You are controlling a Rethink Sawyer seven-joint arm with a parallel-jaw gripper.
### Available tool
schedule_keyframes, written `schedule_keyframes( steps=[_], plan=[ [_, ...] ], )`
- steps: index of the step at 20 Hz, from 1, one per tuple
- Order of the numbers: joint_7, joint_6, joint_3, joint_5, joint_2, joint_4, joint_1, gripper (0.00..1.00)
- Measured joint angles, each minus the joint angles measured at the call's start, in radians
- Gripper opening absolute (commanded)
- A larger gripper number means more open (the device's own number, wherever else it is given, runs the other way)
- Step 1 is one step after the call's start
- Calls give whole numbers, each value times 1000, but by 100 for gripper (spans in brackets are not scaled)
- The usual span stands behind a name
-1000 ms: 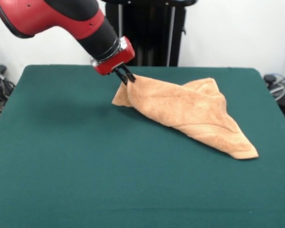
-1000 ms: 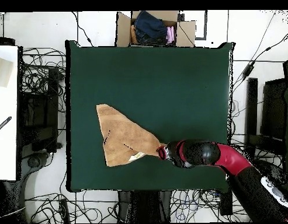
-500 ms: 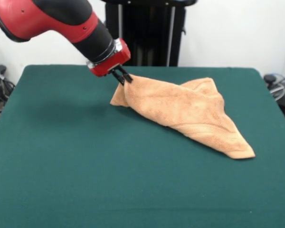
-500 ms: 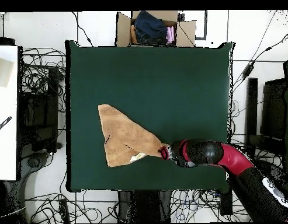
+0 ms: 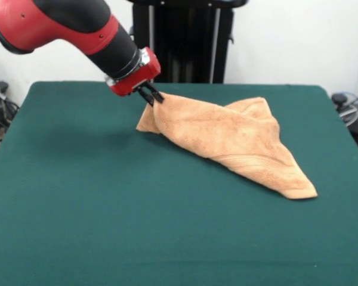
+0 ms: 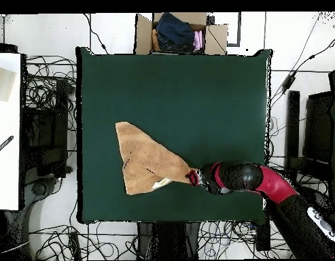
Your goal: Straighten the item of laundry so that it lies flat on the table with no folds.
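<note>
The item of laundry [image 5: 238,140] is an orange-tan towel, folded into a rough triangle on the green table [image 5: 107,208]. Its far left corner is lifted off the cloth, pinched in my gripper [image 5: 153,98], which is shut on it. From there the towel slopes down to a pointed corner at the near right [image 5: 304,192]. In the overhead view the towel [image 6: 146,163] lies left of centre near the bottom edge of the table [image 6: 197,95], with my gripper [image 6: 191,177] at its right tip. A pale patch shows at its lower edge.
A cardboard box [image 6: 180,32] with clothes sits beyond the table's top edge in the overhead view. Cables cover the floor around the table. A white surface [image 6: 5,129] stands at the left.
My gripper has drawn the held corner to the left in the front view, and the whole towel has slid a little that way with it.
</note>
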State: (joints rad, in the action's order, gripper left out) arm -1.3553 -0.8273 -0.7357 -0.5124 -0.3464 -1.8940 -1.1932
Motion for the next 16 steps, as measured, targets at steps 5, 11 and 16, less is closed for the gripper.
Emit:
schedule_keyframes(
  steps=[5,11,16],
  plan=[
    [0,-6,-1,0,0,4,-3,0],
    [0,-14,-1,0,0,5,-13,0],
    [0,-23,-1,0,0,6,-23,0]
  ],
)
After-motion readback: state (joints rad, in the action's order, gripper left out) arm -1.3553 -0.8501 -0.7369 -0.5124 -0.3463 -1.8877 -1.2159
